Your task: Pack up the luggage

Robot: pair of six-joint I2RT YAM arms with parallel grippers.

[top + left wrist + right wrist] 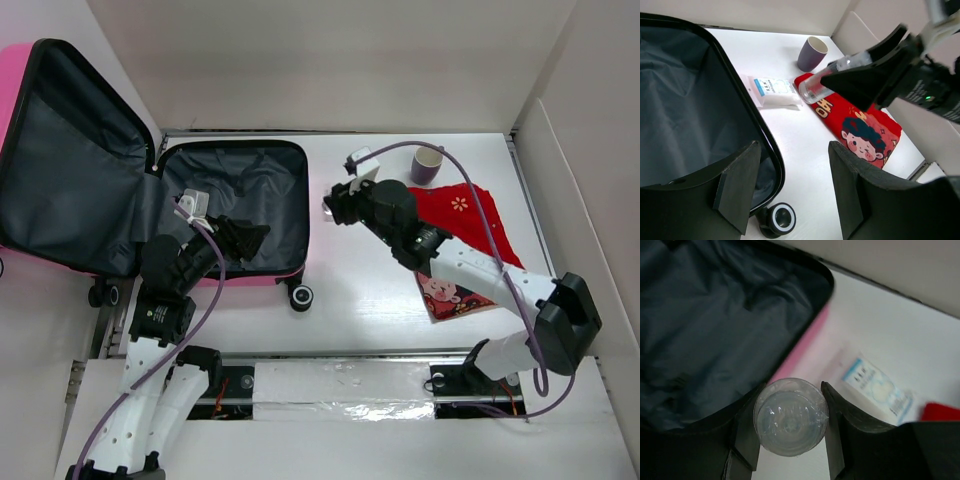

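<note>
Lab test cell: white panels (330, 60) enclose table (370, 290).

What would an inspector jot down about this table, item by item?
Surface: white table, no spills seen.
Job's things: pink luggage lying open, grey lining showing, nothing seen inside.
Clutter: purple cup upright, red cartoon cloth and white packet, all right of the luggage.
Grippers: left gripper over the luggage, jaws open and empty; right gripper, jaws shut on a clear bottle.
Cables: a purple cable runs along each arm.
Surroundings: white walls around the table.
</note>
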